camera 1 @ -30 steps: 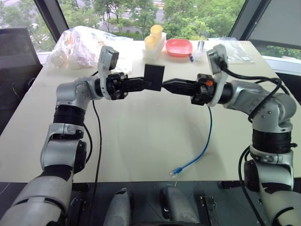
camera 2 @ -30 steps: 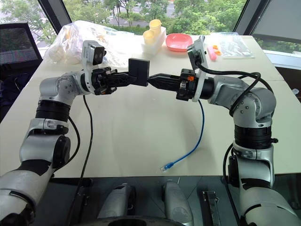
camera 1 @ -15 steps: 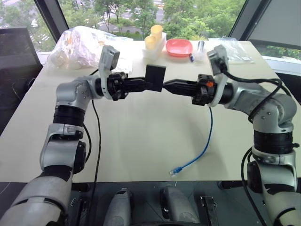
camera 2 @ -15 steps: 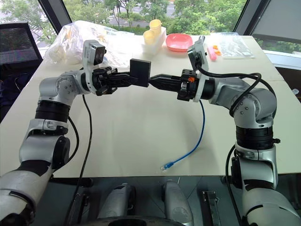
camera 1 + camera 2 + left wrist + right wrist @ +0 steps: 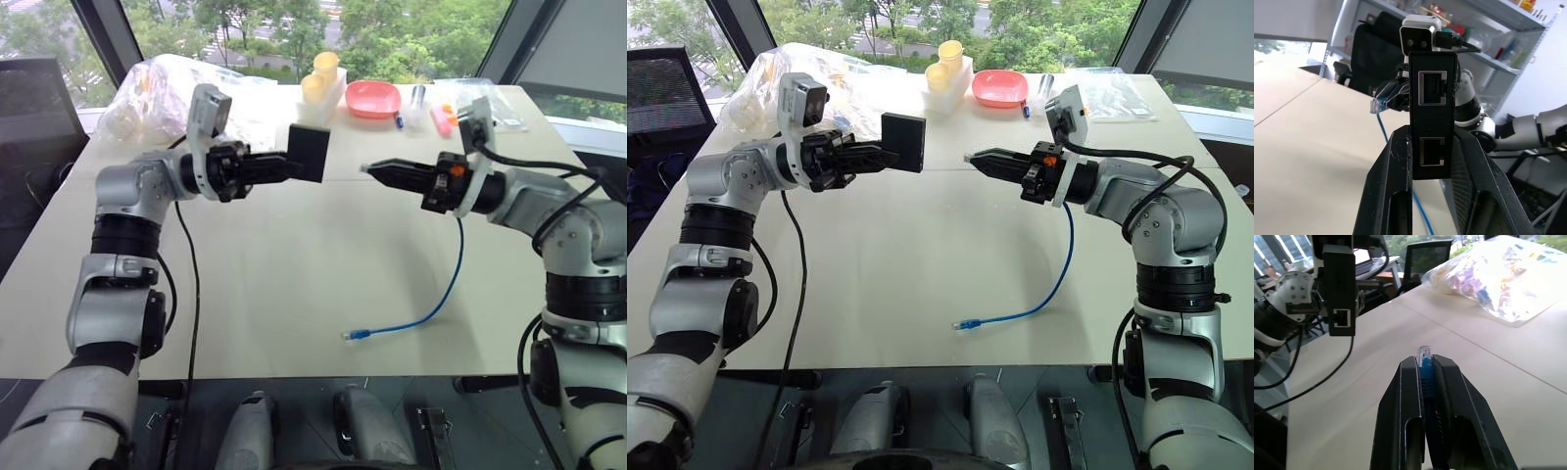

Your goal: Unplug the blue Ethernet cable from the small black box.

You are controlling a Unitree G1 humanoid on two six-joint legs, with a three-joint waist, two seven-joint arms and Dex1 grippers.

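The right hand [image 5: 1425,377] is pinched tight on the blue Ethernet cable [image 5: 453,264] just behind its clear plug, which pokes out past the fingertips and is free in the air. From there the cord runs back under the wrist, hangs down to the bench [image 5: 294,294] and curves across it to its other plug, lying loose near the front edge. The left hand [image 5: 1430,161] is clamped on the lower end of the small black box [image 5: 308,153], one finger on each flat side, holding it up above the bench with two ports facing the left wrist and one facing the right hand; all the ports look empty, and a clear gap separates box and plug. The unplugging therefore seems done, and the risks lie in what follows. The left hand grips only the box's lower part, so the smooth casing could pivot or slip out if the arm swings or the pinch eases while it is high over the bench. The trailing cord could drag across the bench, or its loose end could slide off the front edge, if the right arm pulls further away. Swinging either arm toward the far side could also knock the pink bowl [image 5: 373,98], the yellow cups [image 5: 320,76] or the plastic bag [image 5: 162,93] there.
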